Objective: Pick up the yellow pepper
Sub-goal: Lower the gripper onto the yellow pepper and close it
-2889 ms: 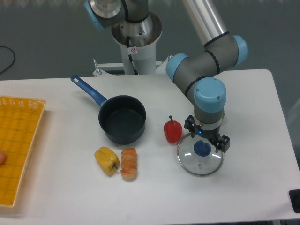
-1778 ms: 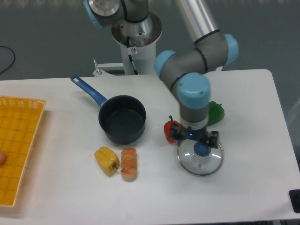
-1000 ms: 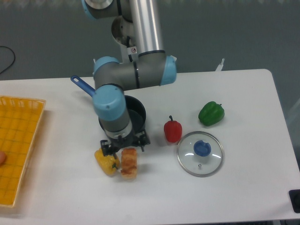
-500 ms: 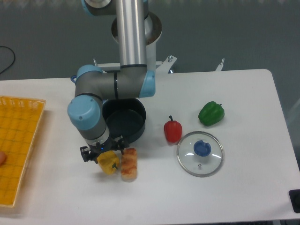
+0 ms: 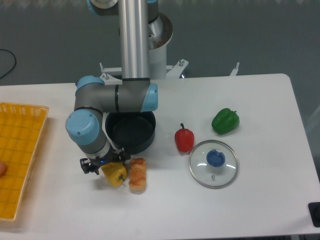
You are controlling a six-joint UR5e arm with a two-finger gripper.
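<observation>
The yellow pepper [image 5: 116, 174] lies on the white table [image 5: 260, 100] in front of the dark pan, its left upper part hidden under my wrist. My gripper [image 5: 104, 163] hangs directly over the pepper's left side, pointing down. Its jaws look open, with the black fingers [image 5: 85, 165] showing on either side of the pepper. The frame does not show whether they touch it. The pepper still rests on the table.
An orange-and-white striped roll [image 5: 137, 175] lies right against the pepper's right side. The dark pan [image 5: 132, 131] is just behind. A red pepper [image 5: 184, 139], a glass lid [image 5: 213, 163] and a green pepper [image 5: 225, 121] lie to the right. A yellow basket [image 5: 17, 160] stands at the left edge.
My arm has swung from over the glass lid leftward across the table to above the yellow pepper, shifting slightly left and lower in the last half second. No object has moved.
</observation>
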